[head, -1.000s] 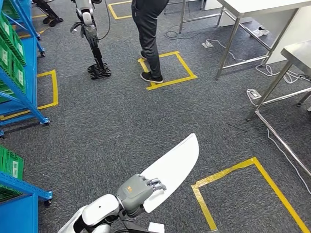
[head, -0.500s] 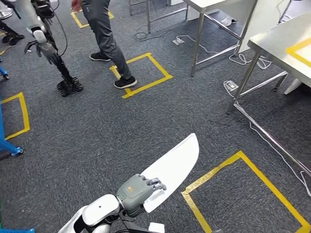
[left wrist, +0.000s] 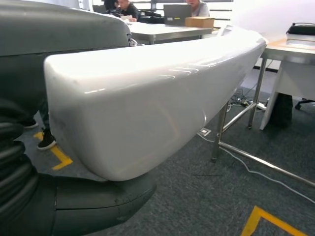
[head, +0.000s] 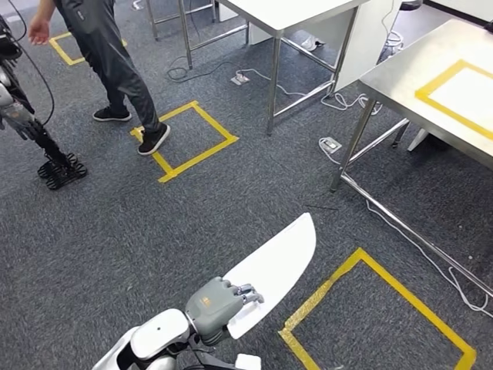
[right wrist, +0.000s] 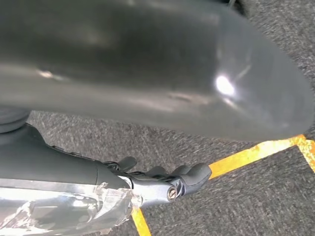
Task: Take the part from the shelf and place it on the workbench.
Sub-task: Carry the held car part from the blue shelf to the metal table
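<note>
My left hand (head: 219,305) grips the near end of the white part (head: 273,271), fingers closed over its top face, the part extending forward above the carpet; my right hand's (right wrist: 163,182) state cannot be determined.

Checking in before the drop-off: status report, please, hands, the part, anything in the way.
Left hand grips the white panel. Right hand holds nothing, fingers curled. Workbench ahead right; a cable lies along its base on the carpet.
</note>
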### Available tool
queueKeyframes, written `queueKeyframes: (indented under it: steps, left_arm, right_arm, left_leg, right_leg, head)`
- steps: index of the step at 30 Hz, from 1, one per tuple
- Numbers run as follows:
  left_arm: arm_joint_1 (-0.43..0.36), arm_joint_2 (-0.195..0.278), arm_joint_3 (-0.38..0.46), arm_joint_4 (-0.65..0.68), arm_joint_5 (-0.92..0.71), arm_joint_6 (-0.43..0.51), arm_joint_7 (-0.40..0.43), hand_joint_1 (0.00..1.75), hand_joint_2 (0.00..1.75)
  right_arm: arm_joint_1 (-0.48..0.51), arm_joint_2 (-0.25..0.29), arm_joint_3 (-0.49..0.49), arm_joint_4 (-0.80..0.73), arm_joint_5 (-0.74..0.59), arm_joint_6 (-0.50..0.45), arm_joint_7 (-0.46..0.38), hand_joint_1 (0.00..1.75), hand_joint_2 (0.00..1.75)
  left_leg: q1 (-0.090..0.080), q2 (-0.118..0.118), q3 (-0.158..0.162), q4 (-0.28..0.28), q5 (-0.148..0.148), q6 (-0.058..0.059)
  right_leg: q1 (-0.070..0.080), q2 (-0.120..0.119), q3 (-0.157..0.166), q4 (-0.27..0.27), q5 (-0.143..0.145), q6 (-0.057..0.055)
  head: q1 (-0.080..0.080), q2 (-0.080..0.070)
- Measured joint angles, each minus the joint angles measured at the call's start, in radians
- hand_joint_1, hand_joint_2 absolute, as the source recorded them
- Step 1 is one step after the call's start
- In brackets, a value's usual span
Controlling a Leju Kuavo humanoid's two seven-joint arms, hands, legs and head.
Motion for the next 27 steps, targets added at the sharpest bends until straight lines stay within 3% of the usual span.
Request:
queueKeyframes:
  steps: [1,2,3,5,6,7,10,12,14,16,17,18,19,20,21,23,24,25,26,27]
  left_arm:
    - [0.0,0.0,0.0,0.0,0.0,0.0,0.0,1.75,1.75]
    - [0.0,0.0,-0.001,0.0,0.0,0.0,-0.001,1.75,1.75]
    - [-0.001,0.0,-0.001,0.0,-0.001,0.0,-0.001,1.75,1.75]
    - [-0.001,0.0,-0.001,0.001,-0.002,0.0,-0.003,1.75,1.75]
    - [-0.001,0.0,-0.002,0.002,-0.002,0.0,-0.004,1.75,1.75]
    - [0.0,0.0,-0.002,0.003,-0.003,0.0,-0.004,1.75,1.75]
    - [-0.001,0.0,-0.002,0.004,-0.003,0.0,-0.004,1.75,1.75]
    - [-0.004,-0.001,-0.002,0.004,-0.004,0.001,-0.006,1.75,1.75]
    - [-0.006,0.0,-0.002,0.004,-0.005,0.002,-0.007,1.75,1.75]
    - [-0.005,0.002,-0.002,0.004,-0.006,0.002,-0.007,1.75,1.75]
    - [-0.005,0.003,-0.002,0.004,-0.006,0.002,-0.007,1.75,1.75]
    - [-0.005,0.003,-0.002,0.004,-0.006,0.002,-0.007,1.75,1.75]
    - [-0.005,0.003,-0.002,0.004,-0.006,0.002,-0.007,1.75,1.75]
    - [-0.005,0.004,-0.002,0.004,-0.006,0.002,-0.007,1.75,1.75]
    - [-0.006,0.004,-0.002,0.004,-0.006,0.002,-0.007,1.75,1.75]
    - [-0.005,0.005,-0.002,0.005,-0.006,0.001,-0.007,1.75,1.75]
    - [-0.005,0.005,-0.002,0.005,-0.006,0.001,-0.007,1.75,1.75]
    - [-0.005,0.004,-0.002,0.005,-0.006,0.001,-0.008,1.75,1.75]
    - [-0.006,0.004,-0.002,0.005,-0.006,0.001,-0.008,1.75,1.75]
    - [-0.007,0.003,-0.002,0.006,-0.007,0.002,-0.009,1.75,1.75]
  right_arm:
    - [0.002,0.0,0.0,0.0,0.0,0.0,0.0,0.0,0.0]
    - [0.004,0.0,0.0,0.0,0.0,0.0,0.0,0.0,0.0]
    - [0.006,0.0,0.0,0.0,0.0,0.0,0.0,0.0,0.0]
    - [0.006,0.0,0.0,0.0,0.0,-0.002,0.0,0.0,0.0]
    - [0.005,0.0,0.0,0.0,0.0,-0.002,0.001,0.0,0.0]
    - [0.005,0.0,0.0,0.0,0.0,-0.003,0.001,0.0,0.0]
    - [0.004,0.0,0.0,0.0,0.0,-0.003,0.002,0.0,0.0]
    - [0.0,0.0,0.0,0.0,0.0,-0.003,0.001,0.0,0.0]
    - [-0.006,0.0,0.0,0.0,0.0,-0.004,0.0,0.0,0.0]
    - [-0.009,0.0,0.0,0.0,0.0,-0.004,0.0,0.0,0.0]
    - [-0.009,0.0,0.0,0.0,0.0,-0.004,0.0,0.0,0.0]
    - [-0.008,0.0,0.0,0.0,0.0,-0.004,0.0,0.0,0.0]
    - [-0.008,0.0,0.0,0.0,0.0,-0.004,0.0,0.0,0.0]
    - [-0.007,0.0,0.0,0.0,0.0,-0.004,0.0,0.0,0.0]
    - [-0.008,0.0,0.0,0.0,0.0,-0.004,0.0,0.0,0.0]
    - [-0.01,0.0,0.0,0.0,0.0,-0.004,0.0,0.0,0.0]
    - [-0.009,0.0,0.0,0.0,0.0,-0.004,0.0,0.0,0.0]
    - [-0.007,0.0,0.0,0.0,0.0,-0.004,0.0,0.0,0.0]
    - [-0.003,0.0,0.0,0.0,0.0,-0.004,0.0,0.0,0.0]
    - [-0.001,0.0,0.0,0.0,0.0,-0.004,0.0,0.0,0.0]
  left_leg:
    - [-0.003,0.007,0.016,0.0,-0.014,0.003]
    - [-0.006,0.015,0.035,0.0,-0.028,0.005]
    - [-0.009,0.023,0.055,0.0,-0.045,0.006]
    - [-0.016,0.04,0.089,0.0,-0.075,0.005]
    - [-0.019,0.045,0.099,0.0,-0.086,0.003]
    - [-0.022,0.049,0.103,0.001,-0.093,0.001]
    - [-0.024,0.053,0.105,0.0,-0.098,-0.003]
    - [-0.019,0.026,0.079,0.052,-0.1,-0.017]
    - [-0.012,-0.014,0.009,0.169,-0.133,-0.035]
    - [-0.005,-0.026,-0.068,0.266,-0.182,-0.043]
    - [-0.002,-0.027,-0.091,0.279,-0.182,-0.047]
    - [0.001,-0.028,-0.096,0.259,-0.157,-0.05]
    - [0.005,-0.033,-0.085,0.21,-0.11,-0.055]
    - [0.012,-0.05,-0.063,0.143,-0.057,-0.06]
    - [0.019,-0.077,-0.041,0.078,-0.023,-0.064]
    - [0.028,-0.121,-0.018,0.008,-0.002,-0.057]
    - [0.026,-0.126,-0.016,0.003,-0.009,-0.047]
    - [0.025,-0.117,-0.015,0.003,-0.006,-0.035]
    - [0.024,-0.106,-0.012,0.001,-0.001,-0.027]
    - [0.024,-0.093,-0.008,-0.001,-0.001,-0.019]
  right_leg:
    - [0.003,-0.002,-0.02,-0.002,-0.03,-0.004]
    - [0.007,-0.004,-0.029,-0.03,-0.034,-0.01]
    - [0.013,-0.011,-0.029,-0.078,-0.003,-0.019]
    - [0.027,-0.053,-0.026,-0.185,0.145,-0.042]
    - [0.032,-0.071,-0.026,-0.219,0.206,-0.048]
    - [0.035,-0.083,-0.027,-0.235,0.244,-0.051]
    - [0.036,-0.075,-0.023,-0.237,0.249,-0.048]
    - [0.028,-0.041,-0.008,-0.252,0.254,-0.054]
    - [0.017,0.001,0.009,-0.27,0.252,-0.062]
    - [0.013,0.029,0.018,-0.272,0.245,-0.062]
    - [0.01,0.044,0.023,-0.272,0.241,-0.059]
    - [0.006,0.059,0.029,-0.272,0.236,-0.054]
    - [0.002,0.073,0.036,-0.272,0.232,-0.049]
    - [-0.002,0.087,0.041,-0.271,0.228,-0.043]
    - [-0.004,0.101,0.044,-0.269,0.225,-0.036]
    - [-0.007,0.122,0.037,-0.269,0.222,-0.021]
    - [-0.009,0.132,0.032,-0.271,0.223,-0.013]
    - [-0.011,0.139,0.029,-0.275,0.223,-0.006]
    - [-0.012,0.128,0.027,-0.274,0.221,0.001]
    - [-0.01,0.102,0.021,-0.26,0.211,0.006]
  head:
    - [0.001,0.0]
    - [0.002,0.0]
    - [0.004,0.0]
    - [0.006,0.0]
    - [0.006,0.0]
    - [0.006,0.0]
    - [0.005,0.0]
    - [0.004,0.0]
    - [0.004,0.0]
    - [0.004,0.0]
    - [0.004,0.0]
    - [0.004,0.0]
    - [0.004,0.0]
    - [0.004,0.0]
    - [0.002,0.0]
    - [-0.002,0.0]
    - [-0.004,0.0]
    - [-0.004,0.0]
    - [-0.003,0.0]
    - [0.0,0.0]
